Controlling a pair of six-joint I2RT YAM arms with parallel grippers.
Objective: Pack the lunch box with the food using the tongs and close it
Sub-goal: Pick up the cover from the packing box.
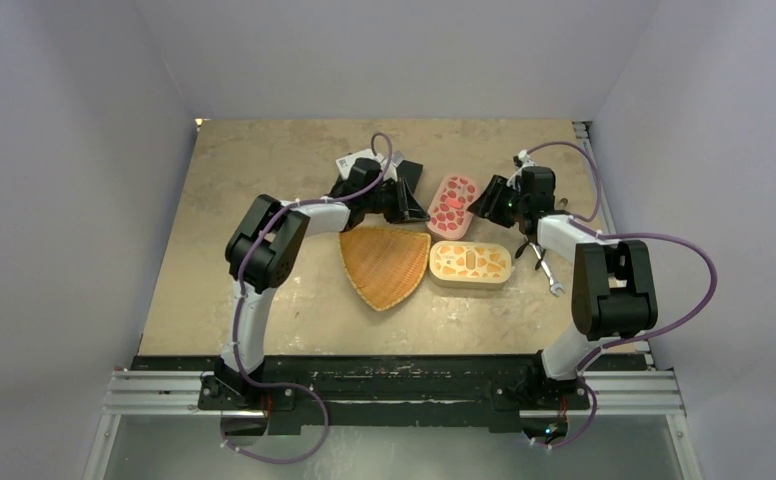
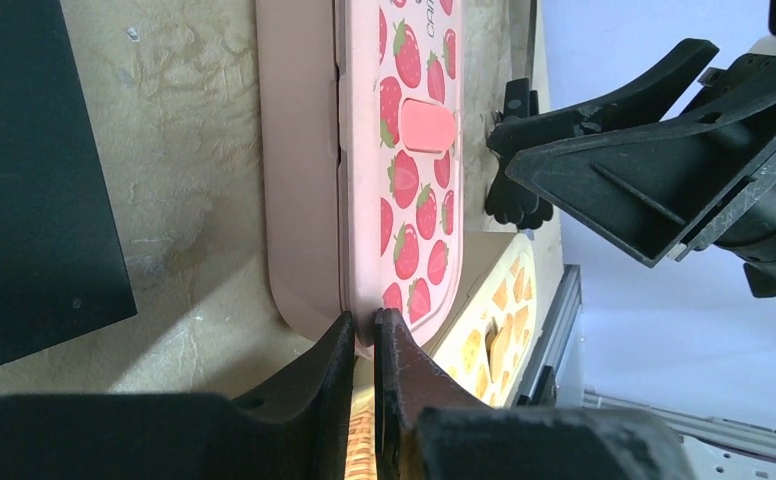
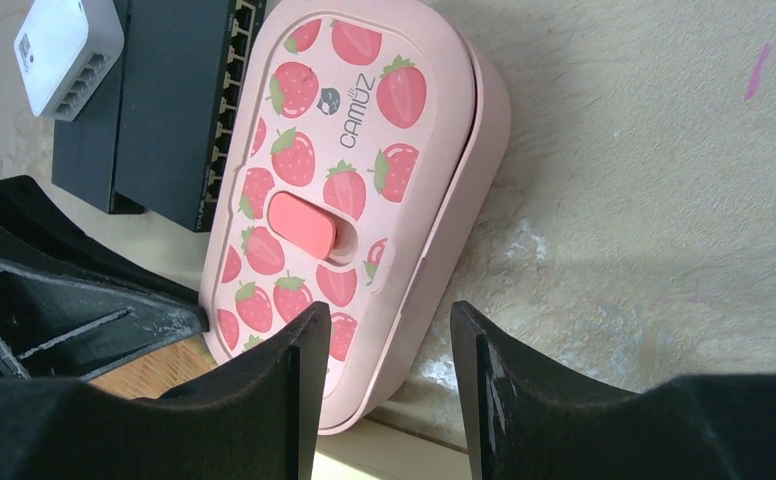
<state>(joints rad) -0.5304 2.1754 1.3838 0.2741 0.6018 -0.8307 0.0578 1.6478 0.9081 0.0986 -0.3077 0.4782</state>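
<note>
The left gripper [image 2: 364,338] is nearly closed, nipping the end rim of the pink strawberry lunch box [image 2: 414,190]. The right gripper [image 3: 389,335] stands half open, one finger over the lid and the other outside the wall. The lidded box lies on the table [image 1: 264,180], near the wicker tray [image 1: 384,265].

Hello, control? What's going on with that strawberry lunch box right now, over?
Left tool pinched on the lid rim. Right tool open, astride the pink box's end. Lid on. Orange box close beside, not blocking.

left fingers [image 2: 329,385] together, right fingers [image 3: 269,400] apart
</note>
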